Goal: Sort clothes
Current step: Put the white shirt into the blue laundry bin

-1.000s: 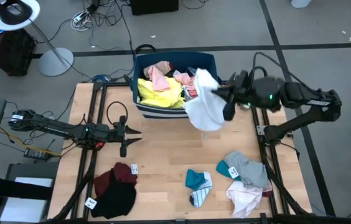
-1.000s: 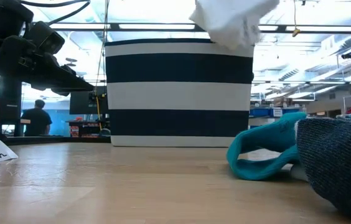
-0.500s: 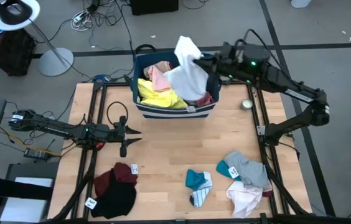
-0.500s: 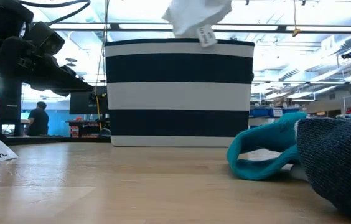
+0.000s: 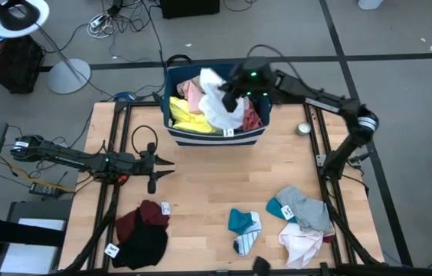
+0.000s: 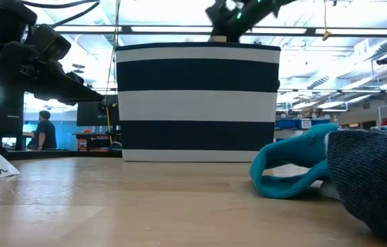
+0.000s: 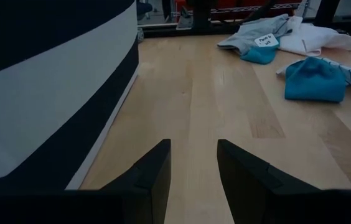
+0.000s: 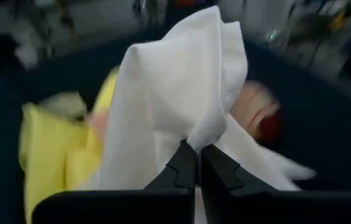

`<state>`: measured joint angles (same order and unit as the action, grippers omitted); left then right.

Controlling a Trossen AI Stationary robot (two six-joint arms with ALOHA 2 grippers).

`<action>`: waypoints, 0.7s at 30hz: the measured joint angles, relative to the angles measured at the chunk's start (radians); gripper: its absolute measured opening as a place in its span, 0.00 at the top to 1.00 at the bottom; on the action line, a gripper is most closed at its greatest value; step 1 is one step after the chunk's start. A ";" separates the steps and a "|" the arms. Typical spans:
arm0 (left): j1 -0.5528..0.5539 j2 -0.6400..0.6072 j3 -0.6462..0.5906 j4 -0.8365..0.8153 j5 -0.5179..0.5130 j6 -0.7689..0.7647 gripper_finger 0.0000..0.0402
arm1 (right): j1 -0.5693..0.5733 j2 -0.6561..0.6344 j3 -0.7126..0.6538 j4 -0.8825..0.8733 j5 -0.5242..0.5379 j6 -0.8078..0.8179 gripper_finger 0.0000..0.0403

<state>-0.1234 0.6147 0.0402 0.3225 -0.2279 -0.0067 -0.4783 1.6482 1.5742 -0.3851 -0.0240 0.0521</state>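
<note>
My right gripper (image 5: 230,93) is over the navy striped bin (image 5: 256,135), shut on a white garment (image 5: 217,107) that drapes into the bin over a yellow garment (image 5: 188,113) and a pink one (image 5: 194,92). In the right wrist view the white garment (image 8: 175,99) rises in front of the gripper (image 8: 198,163). My left gripper (image 5: 168,162) is open and empty, low over the table's left part, in front of the bin (image 7: 51,99). My right gripper pinches a bunched fold of the white garment (image 8: 204,135) between its two fingertips, coming from the table's right side over the bin. The cloth spreads slack from the fingers, its lower part lying on the clothes in the bin.
On the table: a maroon and black pile (image 5: 144,234) near left, teal and striped socks (image 5: 243,228) near middle, a grey, teal and pink-white heap (image 5: 302,222) near right. A small round thing (image 5: 303,129) lies at the far right. Bare wood lies between the bin and the piles.
My right gripper has carried the white garment from above the table right of the bin a short way left and back, over the bin, and down into it. The garment hung free and now rests on the clothes in the bin.
</note>
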 joint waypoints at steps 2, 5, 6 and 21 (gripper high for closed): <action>0.000 0.000 0.000 0.000 0.000 0.000 0.66 | -0.002 0.051 0.000 -0.021 -0.041 0.005 0.99; 0.000 0.000 0.000 0.000 0.000 0.000 0.66 | -0.007 0.128 0.000 -0.042 -0.112 0.008 0.98; 0.000 0.000 0.000 0.000 0.000 0.000 0.66 | -0.010 0.152 0.000 -0.047 -0.134 0.017 0.98; 0.000 0.000 0.000 0.000 0.000 0.000 0.66 | -0.025 0.296 0.001 -0.057 -0.225 0.084 0.86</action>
<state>-0.1233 0.6151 0.0402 0.3225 -0.2279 -0.0071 -0.5030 1.9442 1.5751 -0.4419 -0.2487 0.1362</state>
